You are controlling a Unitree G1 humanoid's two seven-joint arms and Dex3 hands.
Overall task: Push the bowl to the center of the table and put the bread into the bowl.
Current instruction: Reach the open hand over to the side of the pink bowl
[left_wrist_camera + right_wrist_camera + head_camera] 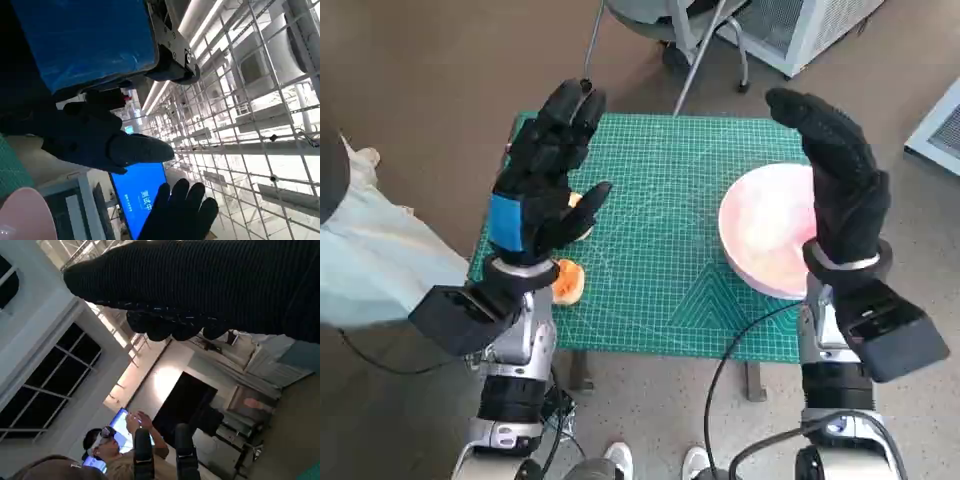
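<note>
A pale pink bowl point(767, 232) sits on the right part of the green cutting mat point(660, 260), close to the mat's right edge; its rim point(25, 215) also shows in the left wrist view. The orange-brown bread point(567, 281) lies near the mat's left front corner, partly hidden by my left forearm. My left hand point(542, 170), blue tape on its back, is raised above the mat's left side with fingers spread and nothing in it. My right hand point(838, 175) in the black glove is lifted over the bowl's right rim, fingers extended, holding nothing.
A second pale piece point(579, 216) lies under my left hand on the mat. Chair legs point(705, 45) stand beyond the far edge. A person in light clothing point(370, 250) is close at the left. Another person point(127, 447) shows in the right wrist view. Cables point(740, 350) hang at the front edge.
</note>
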